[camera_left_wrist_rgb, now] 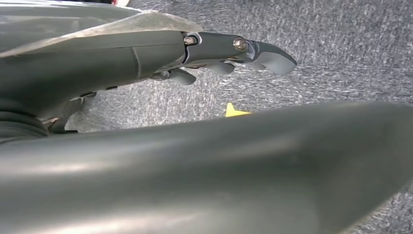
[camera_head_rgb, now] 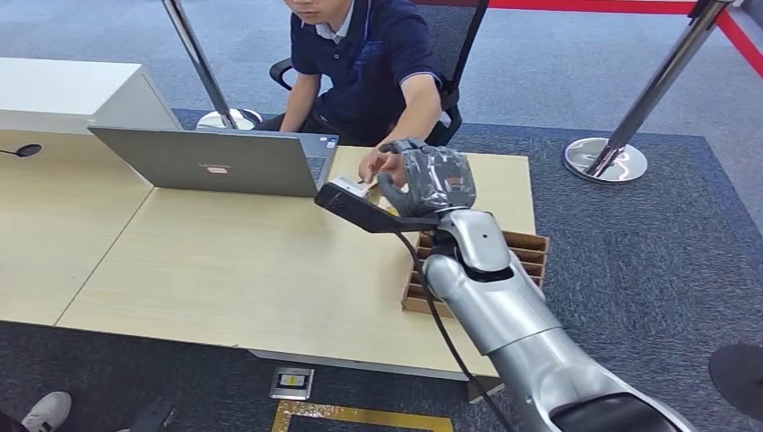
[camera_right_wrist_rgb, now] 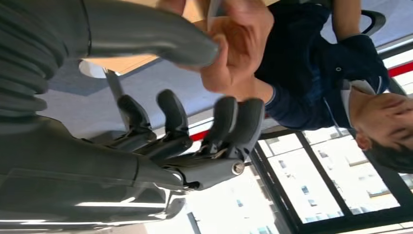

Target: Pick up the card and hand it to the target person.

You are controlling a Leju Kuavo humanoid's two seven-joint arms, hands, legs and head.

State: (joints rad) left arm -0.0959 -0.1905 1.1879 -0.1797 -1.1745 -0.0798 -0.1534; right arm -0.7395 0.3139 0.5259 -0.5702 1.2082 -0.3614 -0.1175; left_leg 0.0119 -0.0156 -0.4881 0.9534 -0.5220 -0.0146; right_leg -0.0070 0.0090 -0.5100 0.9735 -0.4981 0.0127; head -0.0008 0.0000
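Your right hand (camera_head_rgb: 430, 178) is raised over the far edge of the table (camera_head_rgb: 225, 261), fingers (camera_right_wrist_rgb: 170, 117) spread and holding nothing. The person's hand (camera_right_wrist_rgb: 241, 44) just beyond it has the card (camera_right_wrist_rgb: 214, 9). Your left hand (camera_left_wrist_rgb: 234, 53) is not closed

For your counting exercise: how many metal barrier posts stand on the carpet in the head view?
2: one post behind the laptop, one post at far right with its round base visible. More may stand outside the view.
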